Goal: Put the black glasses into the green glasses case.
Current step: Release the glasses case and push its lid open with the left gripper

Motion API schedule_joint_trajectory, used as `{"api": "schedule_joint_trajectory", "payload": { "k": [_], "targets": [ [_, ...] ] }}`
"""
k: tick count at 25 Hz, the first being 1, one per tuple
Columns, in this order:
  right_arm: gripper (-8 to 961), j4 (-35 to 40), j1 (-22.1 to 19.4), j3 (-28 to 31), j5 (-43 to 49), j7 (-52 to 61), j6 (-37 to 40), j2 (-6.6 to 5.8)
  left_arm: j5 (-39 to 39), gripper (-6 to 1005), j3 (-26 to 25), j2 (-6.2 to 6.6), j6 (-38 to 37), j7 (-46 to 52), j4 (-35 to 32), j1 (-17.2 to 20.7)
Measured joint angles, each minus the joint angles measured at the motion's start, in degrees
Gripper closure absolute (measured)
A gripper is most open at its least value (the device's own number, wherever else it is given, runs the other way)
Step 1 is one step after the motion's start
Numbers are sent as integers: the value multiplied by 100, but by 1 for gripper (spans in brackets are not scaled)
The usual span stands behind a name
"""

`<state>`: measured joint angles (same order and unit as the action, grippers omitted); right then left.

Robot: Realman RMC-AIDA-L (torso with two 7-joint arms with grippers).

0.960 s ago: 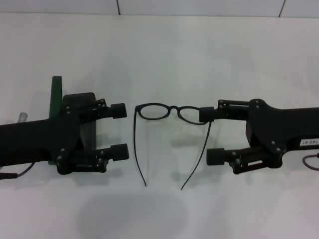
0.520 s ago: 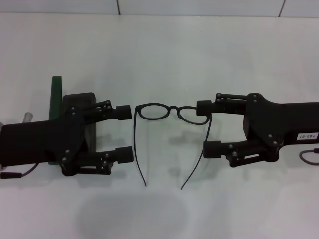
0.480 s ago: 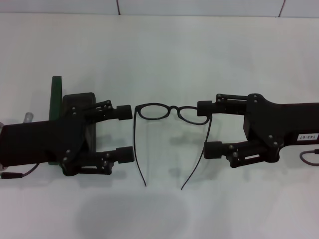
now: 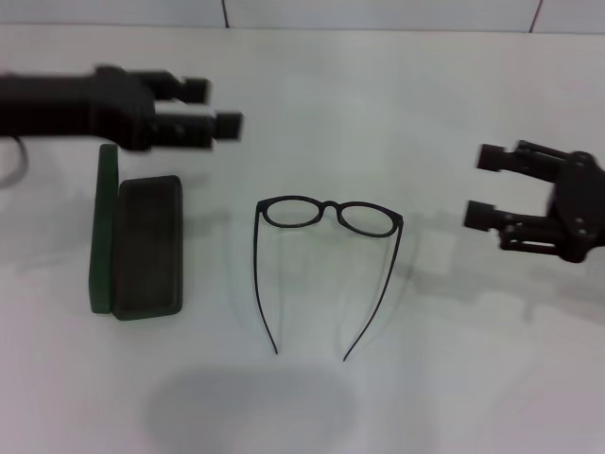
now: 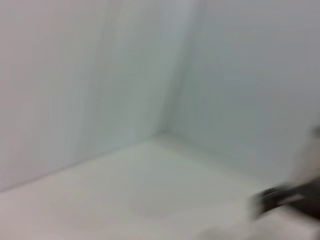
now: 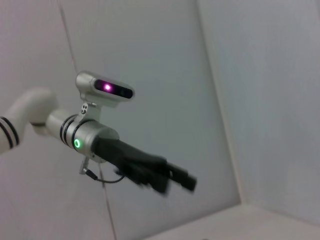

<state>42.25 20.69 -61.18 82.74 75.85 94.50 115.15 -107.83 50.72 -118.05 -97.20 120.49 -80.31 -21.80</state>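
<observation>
- The thin black-framed glasses with two oval clear lenses [image 4: 327, 216] lie flat on the white table [image 4: 378, 104], near the middle of the head view, with nothing touching them. The lens front faces away from the robot, and the two long slender temple arms are unfolded and run back toward it.
- The dark green rectangular hard glasses case [image 4: 137, 245] lies open on the table to the robot's left of the glasses, a clear gap apart. Its green lid stands along the outer left edge and the blackish tray faces up; nothing can be seen in the tray.
- The left gripper [image 4: 216, 107] is raised over the table beyond the far end of the case, pointing toward the robot's right. Its two fingers stand apart with a gap between them and hold nothing.
- The right gripper [image 4: 484, 185] hangs at the right side, well apart from the glasses, pointing toward the robot's left. Its jaws are spread wide and carry nothing.
- The right wrist view shows the left gripper [image 6: 180, 179] farther off, on its silver and black arm against a pale wall.
- The left wrist view is too blurred to read: only pale surfaces and a dark shape, possibly the other arm.
</observation>
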Motion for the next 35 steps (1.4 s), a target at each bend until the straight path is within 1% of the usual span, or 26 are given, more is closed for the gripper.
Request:
{"api": "schedule_joint_trajectory", "payload": {
  "k": [1,2,3,4,5,7,8,9,11,13,16,19,22,23,25,29,34,35],
  "targets": [
    [124,-9,-59,103,-3,-59,72,15,-532,196,52,-62,84,461,-507,-4],
    [126,-34,-103,169,-5,-100,114,26,-1285,199,211,-149,174,1089,-1238,-9],
    [128,-83,-123,215,-22,-156,153,39,-1824,202,342,-184,208,1495,-1592,-1],
    [130,-144,-130,237,-35,-206,167,47,-2502,201,656,-191,286,2041,-2031,6],
    [133,-209,-123,237,-48,-256,173,54,-3018,201,936,-181,338,2458,-2294,17],
    [137,-271,-112,238,-52,-318,175,57,-3799,199,1400,-167,424,3042,-2433,-10],
    [146,-315,-99,239,-55,-348,179,61,-4244,199,1655,-168,451,3342,-2376,-47],
    [156,-332,-90,240,-56,-354,180,61,-4528,198,1835,-173,489,3555,-2235,-84],
    [174,-379,-45,240,-57,-379,181,60,-4923,199,2163,-175,586,3958,-1995,-131],
    [193,-391,-13,241,-57,-408,180,58,-5061,200,2348,-174,665,4147,-1850,-134],
    [193,-422,44,233,-57,-450,155,58,-5242,201,2536,-173,797,4345,-1551,-160],
    [193,-464,73,234,-57,-483,158,63,-5338,202,2558,-179,865,4440,-1155,-233],
    [192,-497,79,236,-57,-489,164,63,-5408,203,2558,-172,910,4491,-856,-283],
    [192,-504,79,236,-57,-489,166,63,-5408,204,2558,-172,910,4491,-856,-283],
    [192,-512,76,240,-57,-490,167,62,-5425,204,2558,-169,932,4504,-575,-328],
    [192,-518,61,246,-64,-495,164,60,-5432,206,2559,-159,955,4500,-370,-380],
    [192,-579,43,248,-140,-544,185,60,-5438,208,2562,-148,958,4409,-385,-401],
    [193,-592,35,248,-159,-557,193,60,-5441,249,2562,-148,958,4401,-385,-410]
  ]
}}
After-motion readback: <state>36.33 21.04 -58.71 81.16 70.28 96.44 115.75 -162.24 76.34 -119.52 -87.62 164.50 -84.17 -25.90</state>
